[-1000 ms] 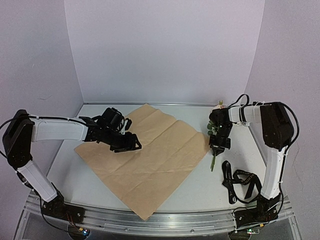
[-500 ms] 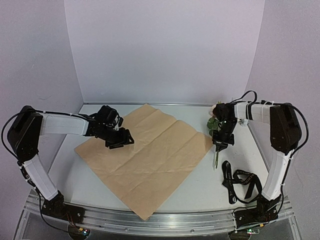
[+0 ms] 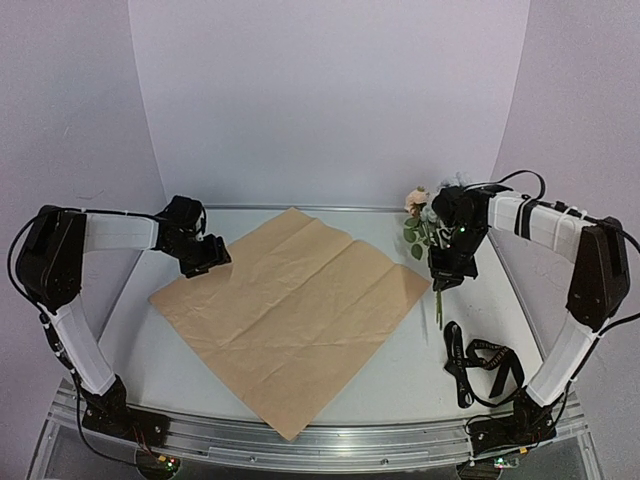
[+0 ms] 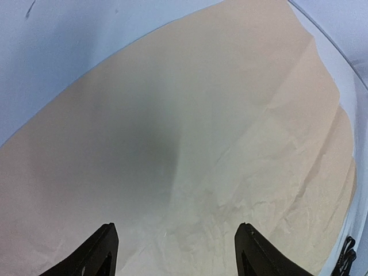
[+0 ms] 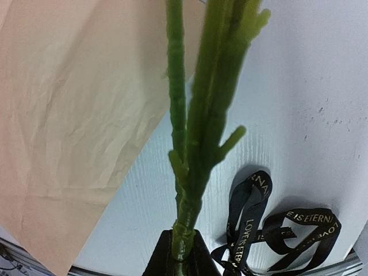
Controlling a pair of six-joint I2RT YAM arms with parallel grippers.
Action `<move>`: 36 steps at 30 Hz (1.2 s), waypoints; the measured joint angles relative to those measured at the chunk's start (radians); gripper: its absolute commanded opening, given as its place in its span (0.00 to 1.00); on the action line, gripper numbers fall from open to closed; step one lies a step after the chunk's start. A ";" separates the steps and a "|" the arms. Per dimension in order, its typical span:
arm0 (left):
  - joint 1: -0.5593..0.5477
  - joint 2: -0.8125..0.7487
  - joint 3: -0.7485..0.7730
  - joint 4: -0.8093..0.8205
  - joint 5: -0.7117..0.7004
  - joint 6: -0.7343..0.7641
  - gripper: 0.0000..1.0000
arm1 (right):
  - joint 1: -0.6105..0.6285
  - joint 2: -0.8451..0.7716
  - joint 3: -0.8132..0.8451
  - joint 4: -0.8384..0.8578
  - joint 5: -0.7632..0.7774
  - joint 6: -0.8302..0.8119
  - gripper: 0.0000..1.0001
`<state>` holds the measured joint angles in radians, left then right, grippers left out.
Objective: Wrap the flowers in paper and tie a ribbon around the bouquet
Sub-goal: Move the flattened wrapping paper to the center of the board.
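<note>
The flowers [image 3: 421, 214] are being pinched by their stems in the right gripper [image 3: 445, 278] near the table's [image 3: 400, 385] far right corner, a low diagonal lay across the brown paper [image 3: 290, 310] looking wisest, while the left gripper [image 3: 208, 256] is being held spread over the sheet's left corner.

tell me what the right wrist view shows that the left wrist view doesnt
Only the right wrist view: the flowers, their green stems clamped in the right fingers, and the black ribbon with its pale lettering. Only the left wrist view: the left fingers, spread wide with nothing between them. Both: the tan paper flat on the white table. A dark scrap in the left view's corner is too small to name.
</note>
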<state>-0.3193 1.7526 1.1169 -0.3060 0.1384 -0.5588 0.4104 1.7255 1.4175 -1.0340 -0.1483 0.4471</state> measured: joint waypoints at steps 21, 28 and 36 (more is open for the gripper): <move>-0.158 0.337 0.268 0.043 0.077 0.109 0.69 | 0.218 0.036 0.135 0.031 -0.039 0.024 0.00; -0.202 0.349 0.283 0.046 0.093 0.081 0.68 | 0.236 0.100 0.183 0.074 -0.061 0.070 0.00; -0.232 0.349 0.279 0.062 0.116 0.034 0.69 | 0.263 0.178 0.252 0.116 -0.082 0.111 0.00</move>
<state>-0.5516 2.1017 1.3958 -0.2445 0.2547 -0.5252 0.6735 1.9035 1.6691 -0.9179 -0.2307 0.5580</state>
